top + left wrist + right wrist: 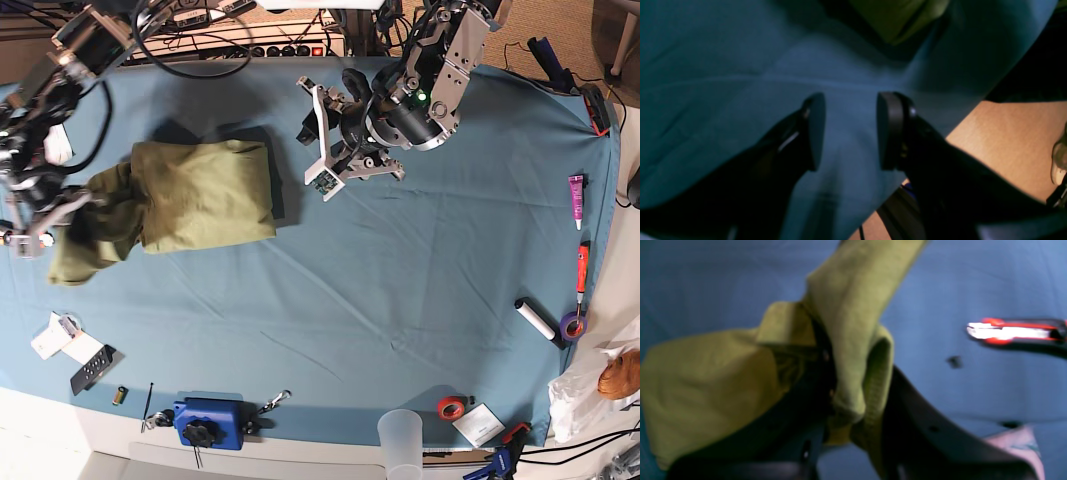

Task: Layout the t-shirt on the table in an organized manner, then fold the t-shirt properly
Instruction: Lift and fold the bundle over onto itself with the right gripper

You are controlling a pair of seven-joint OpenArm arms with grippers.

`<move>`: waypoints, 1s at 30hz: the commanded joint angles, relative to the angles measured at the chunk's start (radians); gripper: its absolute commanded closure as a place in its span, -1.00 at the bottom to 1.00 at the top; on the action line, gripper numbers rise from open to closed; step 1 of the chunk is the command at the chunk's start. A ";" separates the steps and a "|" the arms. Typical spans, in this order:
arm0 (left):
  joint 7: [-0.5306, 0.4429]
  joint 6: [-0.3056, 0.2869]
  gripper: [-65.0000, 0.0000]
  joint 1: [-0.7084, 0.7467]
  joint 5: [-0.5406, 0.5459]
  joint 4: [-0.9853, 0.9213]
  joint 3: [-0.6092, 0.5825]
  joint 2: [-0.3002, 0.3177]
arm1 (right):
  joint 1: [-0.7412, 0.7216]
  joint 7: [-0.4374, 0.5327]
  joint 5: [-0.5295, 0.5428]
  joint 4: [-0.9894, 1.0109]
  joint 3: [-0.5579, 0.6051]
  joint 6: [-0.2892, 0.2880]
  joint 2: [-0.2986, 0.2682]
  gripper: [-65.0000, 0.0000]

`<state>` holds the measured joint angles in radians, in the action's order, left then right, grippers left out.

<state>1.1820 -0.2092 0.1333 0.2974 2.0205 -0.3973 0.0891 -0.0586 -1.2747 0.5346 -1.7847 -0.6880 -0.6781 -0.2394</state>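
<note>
My right tool (853,396) is pinched on a bunched edge of the t-shirt (190,195), which lies mostly folded in a strip at the left of the bench (400,300) in the base view. My left tool (850,130) hangs parted and empty over bare cloth. Gripping several layers, I risk dragging the whole shirt instead of spreading it, or the fold slipping free.

No legible txt or labels
</note>
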 commanded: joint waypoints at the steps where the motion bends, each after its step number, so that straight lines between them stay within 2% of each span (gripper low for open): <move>1: -0.002 0.002 0.26 -0.008 0.010 0.018 0.001 -0.005 | -0.002 0.034 -0.021 -0.034 0.027 0.010 -0.003 1.00; 6: 0.008 0.011 0.26 0.014 0.010 0.064 0.021 -0.005 | 0.064 0.100 -0.112 -0.142 0.214 0.072 0.021 1.00; 11: -0.009 0.010 0.26 0.086 0.011 0.203 0.151 0.014 | 0.093 0.093 -0.142 -0.307 0.341 0.122 0.021 1.00; 13: -0.015 0.010 0.26 0.111 0.017 0.225 0.216 0.043 | 0.107 0.085 -0.139 -0.353 0.382 0.127 0.021 1.00; 17: -0.026 0.005 0.26 0.156 0.096 0.224 0.334 0.092 | 0.138 0.073 -0.140 -0.367 0.472 0.129 0.021 1.00; 20: -0.030 -0.018 0.26 0.178 0.147 0.224 0.395 0.091 | 0.160 0.072 -0.151 -0.367 0.542 0.130 0.021 1.00; 25: -0.031 -0.028 0.26 0.185 0.179 0.224 0.415 0.091 | 0.170 0.071 -0.207 -0.367 0.658 0.164 0.021 1.00; 30: -0.031 -0.028 0.26 0.185 0.179 0.224 0.415 0.091 | 0.179 0.059 -0.268 -0.367 0.743 0.159 0.021 1.00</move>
<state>1.1698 -0.2337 0.3206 0.4622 2.2272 0.0162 0.1799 0.1280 -1.2304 0.2588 -2.1357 0.0586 -0.5167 -0.2131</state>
